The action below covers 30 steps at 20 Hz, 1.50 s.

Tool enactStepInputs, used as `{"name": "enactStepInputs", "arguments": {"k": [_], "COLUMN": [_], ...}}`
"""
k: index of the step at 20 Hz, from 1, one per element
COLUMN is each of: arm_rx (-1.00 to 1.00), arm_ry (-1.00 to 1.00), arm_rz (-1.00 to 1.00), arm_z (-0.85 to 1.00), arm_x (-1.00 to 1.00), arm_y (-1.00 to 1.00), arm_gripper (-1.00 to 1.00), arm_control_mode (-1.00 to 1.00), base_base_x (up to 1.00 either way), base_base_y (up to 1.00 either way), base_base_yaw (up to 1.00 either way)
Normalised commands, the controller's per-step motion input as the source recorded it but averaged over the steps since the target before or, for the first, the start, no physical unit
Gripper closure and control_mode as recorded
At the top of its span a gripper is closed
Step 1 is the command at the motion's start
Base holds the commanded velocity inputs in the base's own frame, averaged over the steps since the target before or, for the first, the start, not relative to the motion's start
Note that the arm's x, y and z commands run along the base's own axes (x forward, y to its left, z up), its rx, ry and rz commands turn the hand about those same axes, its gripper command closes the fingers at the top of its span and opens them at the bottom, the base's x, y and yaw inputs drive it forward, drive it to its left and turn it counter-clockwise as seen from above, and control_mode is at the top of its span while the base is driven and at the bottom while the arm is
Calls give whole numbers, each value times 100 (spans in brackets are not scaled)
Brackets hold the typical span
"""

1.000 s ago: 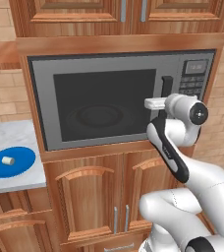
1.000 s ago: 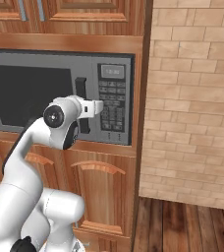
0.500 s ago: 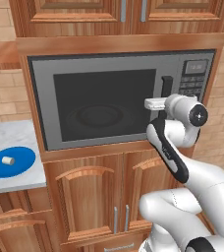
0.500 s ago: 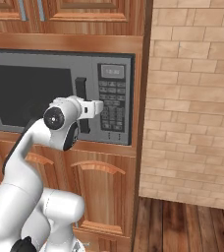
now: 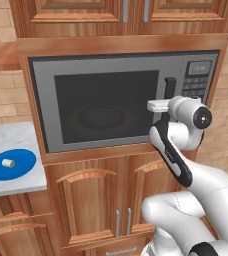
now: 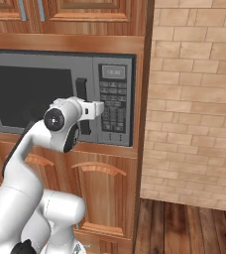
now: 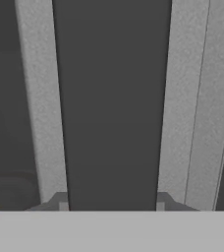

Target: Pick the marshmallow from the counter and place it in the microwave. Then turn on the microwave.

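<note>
The grey microwave [image 5: 106,107] [image 6: 30,94] is built into the wooden cabinets, and its dark glass door is closed. My gripper [image 5: 160,104] [image 6: 88,110] [image 7: 111,199] is at the door's black vertical handle [image 5: 170,86] [image 6: 80,87] [image 7: 114,98]. In the hand view both fingertips press against the handle's sides. The small white marshmallow [image 5: 7,162] lies on a round blue plate [image 5: 25,161] on the marble counter [image 5: 6,137], far left of the gripper.
The keypad [image 5: 196,85] [image 6: 112,106] sits just right of the handle. Wooden cabinet doors [image 5: 101,200] lie below the microwave and a brick wall [image 6: 194,99] stands to the right. A wooden shelf ledge [image 5: 1,55] hangs above the counter.
The fingers have drawn in onto the microwave handle. The arm and the base have stayed where they were, and the marshmallow has not moved.
</note>
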Motion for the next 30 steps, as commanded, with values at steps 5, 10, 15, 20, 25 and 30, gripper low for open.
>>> {"name": "enactStepInputs", "arguments": {"k": [5,10,15,20,25,30], "arm_rx": [0,0,0,0,0,0], "arm_ry": [-7,-10,-7,-6,-5,-4], "arm_rz": [0,-3,-7,-10,-11,-11], "arm_z": [0,0,0,2,2,2], "arm_x": [-25,-35,-40,-42,-44,-45], "arm_y": [0,0,0,0,0,0], "arm_gripper": [100,100,100,100,100,100], "arm_control_mode": [-100,-100,-100,-100,-100,-100], "base_base_x": [0,0,0,0,0,0], "base_base_y": [0,0,0,0,0,0], "base_base_yaw": [0,0,0,0,0,0]}}
